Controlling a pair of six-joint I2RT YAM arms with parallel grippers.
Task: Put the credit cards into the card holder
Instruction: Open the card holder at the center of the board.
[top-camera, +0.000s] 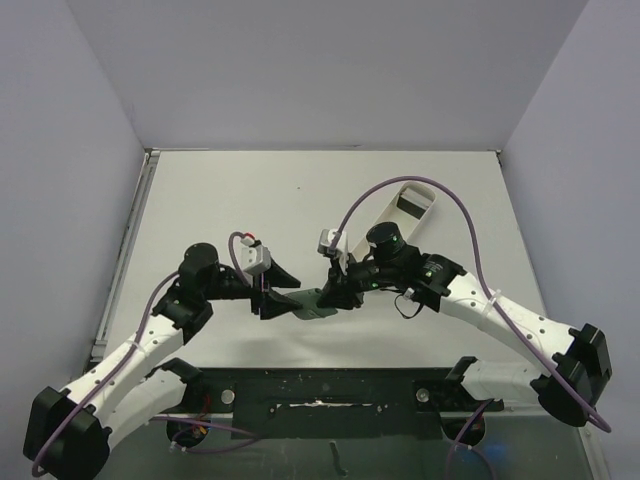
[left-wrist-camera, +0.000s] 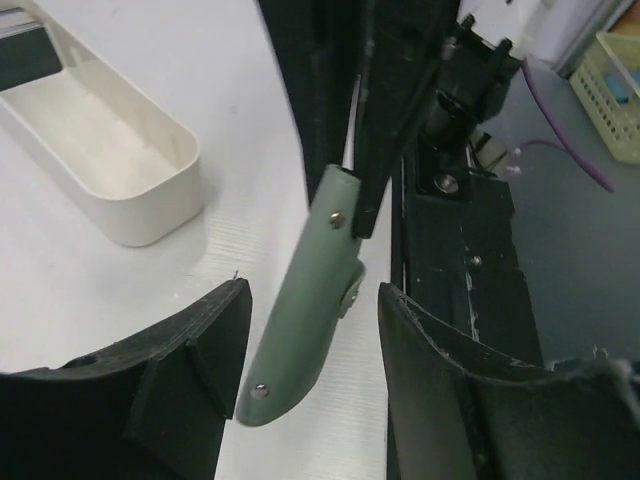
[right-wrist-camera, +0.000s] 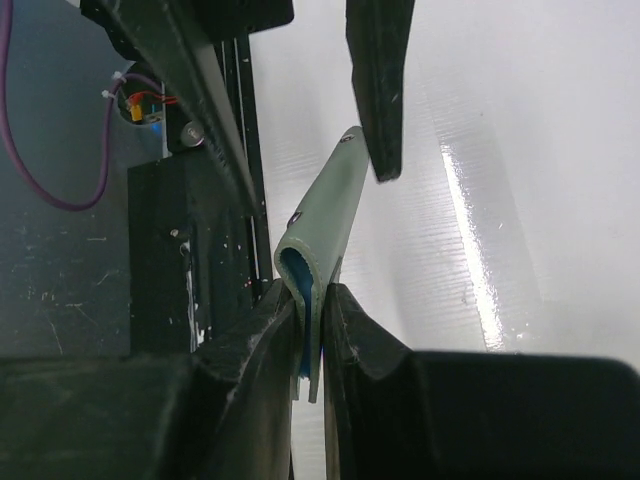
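The card holder (right-wrist-camera: 335, 200) is a slim grey-green wallet, folded shut, with rounded ends and a smooth matte skin. Two small metal studs show on its outer face, one near each end. In the right wrist view its fold faces the camera, and a bright blue lining shows inside the bend. It is held up in the air rather than lying flat. It is above the middle of the worktop (top-camera: 300, 190), between the two grippers. Its lower edge is well clear of the surface.

The right gripper (right-wrist-camera: 310, 292) is clenched on one end of the card holder, both fingers pressed against its sides.

The left gripper (left-wrist-camera: 312, 295) is released. Its fingers (left-wrist-camera: 190, 370) stand either side of the holder's other end with a clear gap on each side. In the right wrist view one of those fingers sits just beside the holder's far tip.

A long white oblong tray (top-camera: 385, 215) lies further back on the worktop, behind the right arm and well apart from the holder. A black credit card (top-camera: 412, 203) lies in its far end.
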